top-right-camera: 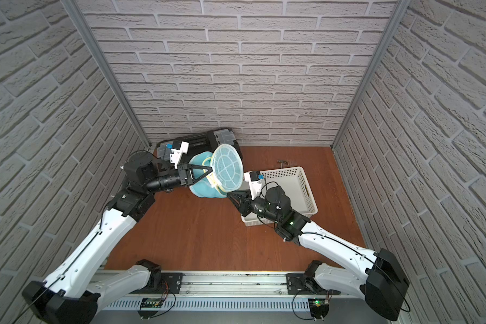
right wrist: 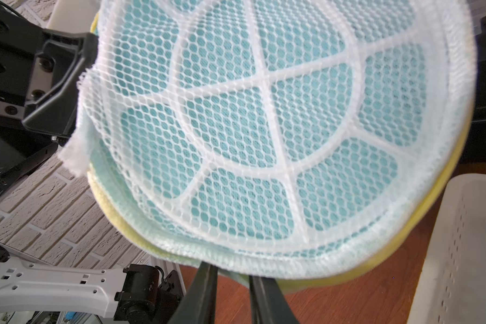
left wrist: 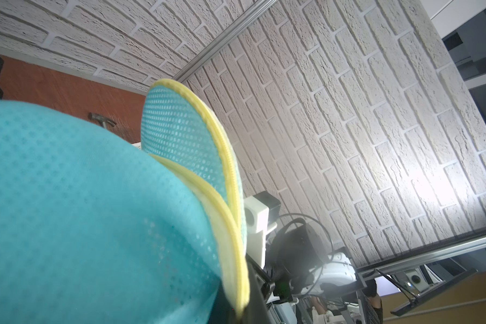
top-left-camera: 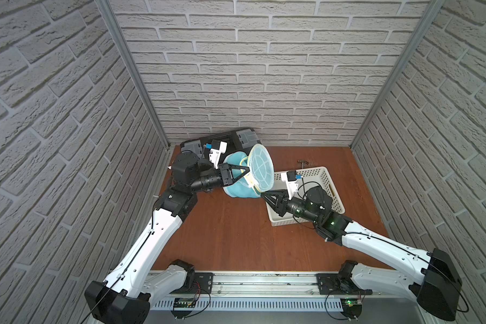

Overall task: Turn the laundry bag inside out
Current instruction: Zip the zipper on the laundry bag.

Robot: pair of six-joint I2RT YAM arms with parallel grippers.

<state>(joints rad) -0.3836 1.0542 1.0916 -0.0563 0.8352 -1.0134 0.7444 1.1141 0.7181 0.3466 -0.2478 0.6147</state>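
Front rail (top-left-camera: 264, 277) w/ both arm mounts is seen nearest.

From the left: the left gripper (top-left-camera: 247, 170) is clamped tight on the yellow-trimmed edge of the laundry bag (top-left-camera: 237, 192), best shown in the left wrist view. The bag is held up over the table (top-left-camera: 230, 232) btwn the two grippers, just in front of a black case (top-left-camera: 236, 136). Its round end (top-left-camera: 261, 168) is tilted up and the blue body sags below; table contact can't be told. The right gripper (top-left-camera: 263, 193) is set at the lower yellow rim. Its fingers (right wrist: 205, 283) are a little apart w/ tips hidden, so a grip can't be confirmed. A basket (top-left-camera: 312, 169) is just beside it, a hammer (top-left-camera: 303, 162) behind.

Risks, as judged:
- The edge could be torn or slipped from the left pinch if pulled hard, so little being held.
- The rim could be dropped if the right fingers aren't clamped.
- The grippers are close, so a knock is poss.
- The basket could be shoved by the right arm.
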